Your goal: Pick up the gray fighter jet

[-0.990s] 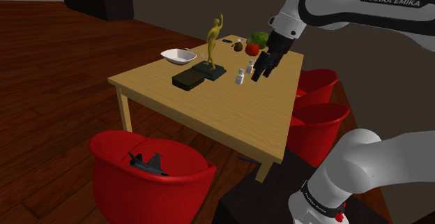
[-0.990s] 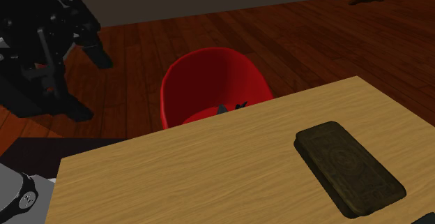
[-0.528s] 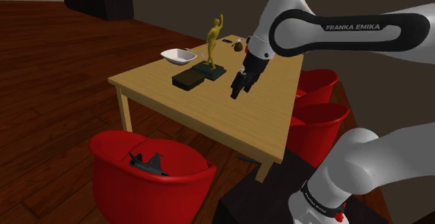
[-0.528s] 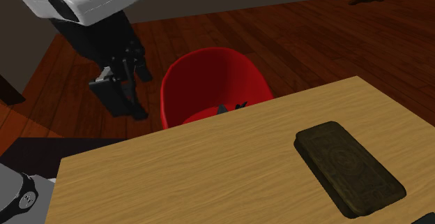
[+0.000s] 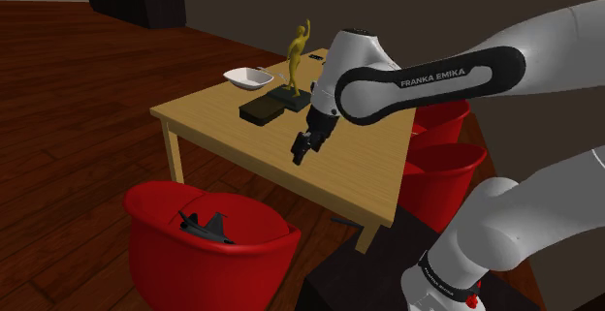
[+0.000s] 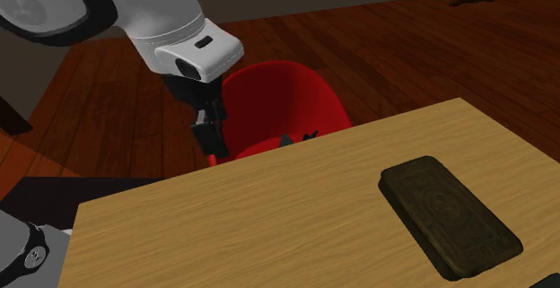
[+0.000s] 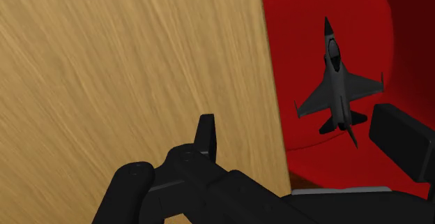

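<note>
The light wooden table (image 5: 373, 169) (image 6: 269, 232) (image 7: 125, 62) spreads beneath the jaws, and its edge runs under the gap between them. Past that edge and lower down sits the round red chair (image 5: 218, 265) (image 6: 278, 98) (image 7: 296, 10), on the side of one finger. The all-black two-finger gripper (image 5: 302, 149) (image 6: 211, 135) (image 7: 300, 128) hangs above the table's edge, its jaws wide apart and clasping nothing. The small dark grey fighter jet (image 5: 206, 227) (image 6: 296, 139) (image 7: 338, 83) lies flat on the chair's seat, well below the jaws and untouched.
</note>
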Robot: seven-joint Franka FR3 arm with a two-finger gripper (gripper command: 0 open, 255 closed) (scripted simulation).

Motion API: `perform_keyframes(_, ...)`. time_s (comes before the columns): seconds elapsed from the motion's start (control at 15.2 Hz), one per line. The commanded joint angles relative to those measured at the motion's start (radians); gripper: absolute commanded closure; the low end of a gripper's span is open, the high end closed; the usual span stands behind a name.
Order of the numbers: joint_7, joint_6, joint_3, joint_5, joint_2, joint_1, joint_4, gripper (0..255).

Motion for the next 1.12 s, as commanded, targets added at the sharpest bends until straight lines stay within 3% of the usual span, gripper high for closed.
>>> perform_keyframes(0.0, 0.036, 0.063, 0.040, -0.011, 0.067, 0.003, 0.008, 0)
perform_keyframes(0.26, 0.112, 0.182, 0.110, -0.065, 0.208, -0.003, 0.028, 0)
perform_keyframes(0.46, 0.193, 0.263, 0.158, -0.144, 0.326, -0.013, 0.057, 0)
perform_keyframes(0.73, 0.344, 0.346, 0.205, -0.314, 0.496, -0.024, 0.116, 0)
perform_keyframes(1.06, 0.548, 0.401, 0.162, -0.557, 0.712, 0.052, 0.227, 0)
